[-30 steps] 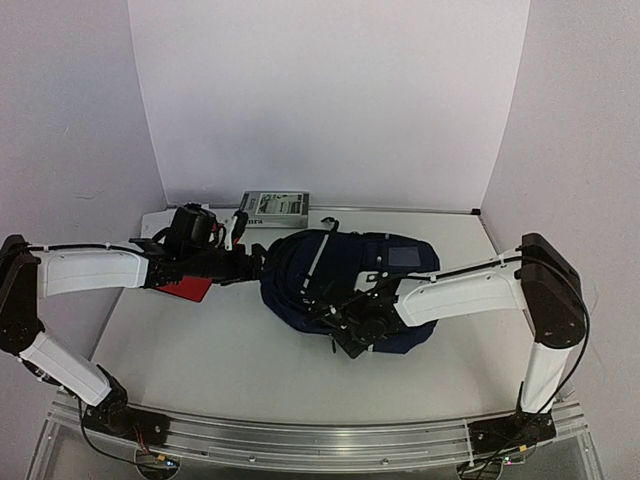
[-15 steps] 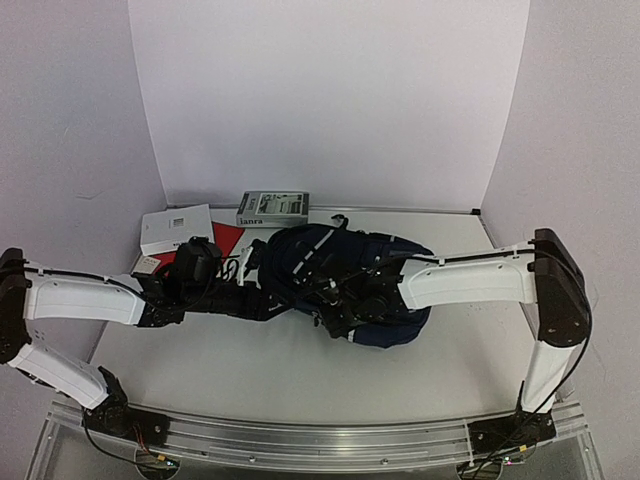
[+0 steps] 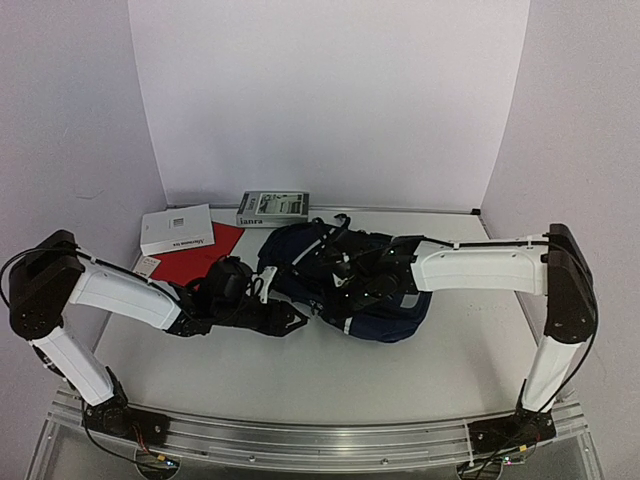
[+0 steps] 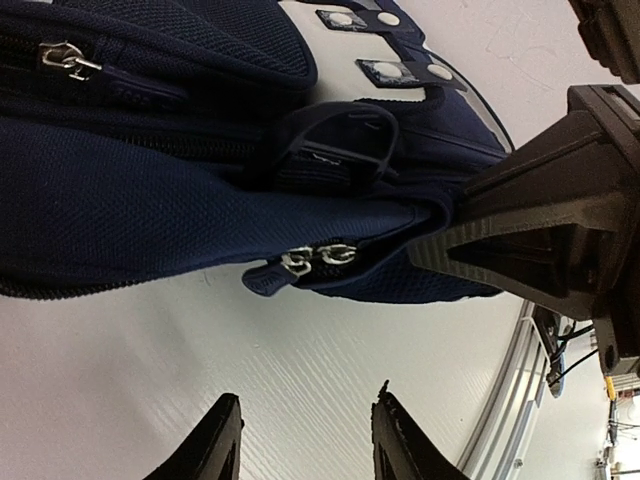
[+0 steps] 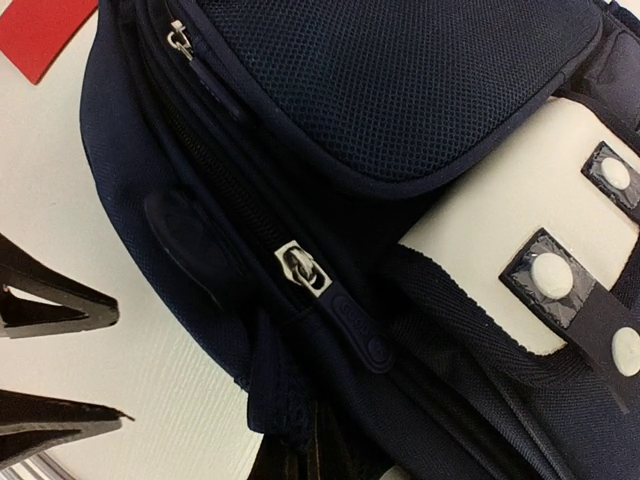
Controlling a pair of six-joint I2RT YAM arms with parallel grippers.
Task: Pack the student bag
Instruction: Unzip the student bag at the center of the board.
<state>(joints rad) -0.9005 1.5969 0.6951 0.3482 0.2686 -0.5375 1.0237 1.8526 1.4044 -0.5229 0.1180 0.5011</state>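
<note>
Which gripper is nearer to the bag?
Right. The right gripper is shut on the bag fabric; the left gripper is open over the table beside it, not touching.

The bag (image 3: 295, 262) is navy, a fine mesh weave up close, with a pale grey-white flap (image 5: 480, 215) bearing white snaps (image 5: 552, 272) on black tabs (the zip pulls (image 5: 301, 267) are silver). At its nine o'clock lies a plain red folder (image 3: 205, 252); at ten, a white box (image 3: 176, 229); at eleven, a book (image 3: 273, 208) with a grey-green cover. The table (image 3: 300, 375) is white.
</note>
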